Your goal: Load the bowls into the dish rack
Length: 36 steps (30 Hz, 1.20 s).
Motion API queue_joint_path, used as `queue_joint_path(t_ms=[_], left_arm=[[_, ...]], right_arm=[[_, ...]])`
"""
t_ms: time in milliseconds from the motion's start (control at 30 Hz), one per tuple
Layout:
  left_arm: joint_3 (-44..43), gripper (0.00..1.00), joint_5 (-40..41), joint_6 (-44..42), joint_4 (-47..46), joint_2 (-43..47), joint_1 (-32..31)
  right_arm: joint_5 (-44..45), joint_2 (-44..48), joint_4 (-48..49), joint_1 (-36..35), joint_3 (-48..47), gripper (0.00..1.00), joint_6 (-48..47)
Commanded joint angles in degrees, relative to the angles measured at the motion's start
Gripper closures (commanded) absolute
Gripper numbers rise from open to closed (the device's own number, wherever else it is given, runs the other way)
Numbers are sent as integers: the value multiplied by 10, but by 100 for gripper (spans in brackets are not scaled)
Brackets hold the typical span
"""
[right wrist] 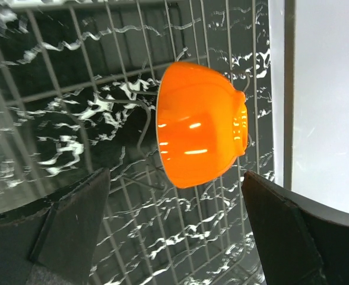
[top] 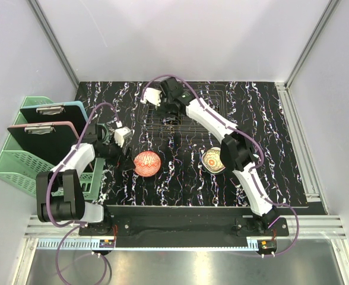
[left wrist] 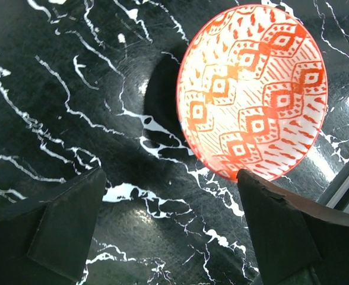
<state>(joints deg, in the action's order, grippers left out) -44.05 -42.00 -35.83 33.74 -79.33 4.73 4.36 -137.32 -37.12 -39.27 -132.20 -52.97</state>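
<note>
Right wrist view shows the right gripper [right wrist: 174,178] wide open and holding nothing. Just ahead of its fingers the orange bowl [right wrist: 201,127] stands on its edge in the rack [right wrist: 103,71], at the far side of the table [top: 269,130]. The left gripper [left wrist: 171,178] is open too and empty, low over the table beside the red bowl [left wrist: 254,89], which sits apart from the rack. A cream bowl [top: 213,160] sits on the table, partly hidden by the right arm.
</note>
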Motion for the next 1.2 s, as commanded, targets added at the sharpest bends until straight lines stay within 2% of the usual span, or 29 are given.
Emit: queue_joint_path(t_ms=[0, 100, 233, 433, 600, 700, 767, 967, 1167], left_arm=[[-26, 8, -21, -14, -15, -12, -11], [-32, 10, -25, -11, -15, -22, -19], [-42, 11, -26, -4, -15, -29, -29], [-44, 12, -19, 0, -15, -30, -36], [-47, 12, -14, 5, -15, -33, -39], [-49, 11, -12, 8, -15, -31, -41], [-49, 12, -10, 8, -15, -30, -42], [-46, 12, -5, 4, -16, -30, -42], [-49, 12, -12, 8, -15, -36, -42]], right_arm=[[-42, 83, -31, -4, -39, 0, 62], [-66, 107, -40, -1, -39, 0, 88], [-53, 96, -30, 14, -58, 0, 107], [-27, 40, -8, 18, -94, 0, 71], [28, -22, 69, 22, -131, 0, 56], [33, -54, 78, 28, -154, 0, 44], [19, -52, 78, 28, -143, 0, 42], [-6, 1, 78, 30, -33, 0, 33], [1, 6, 78, 32, -19, 0, 30]])
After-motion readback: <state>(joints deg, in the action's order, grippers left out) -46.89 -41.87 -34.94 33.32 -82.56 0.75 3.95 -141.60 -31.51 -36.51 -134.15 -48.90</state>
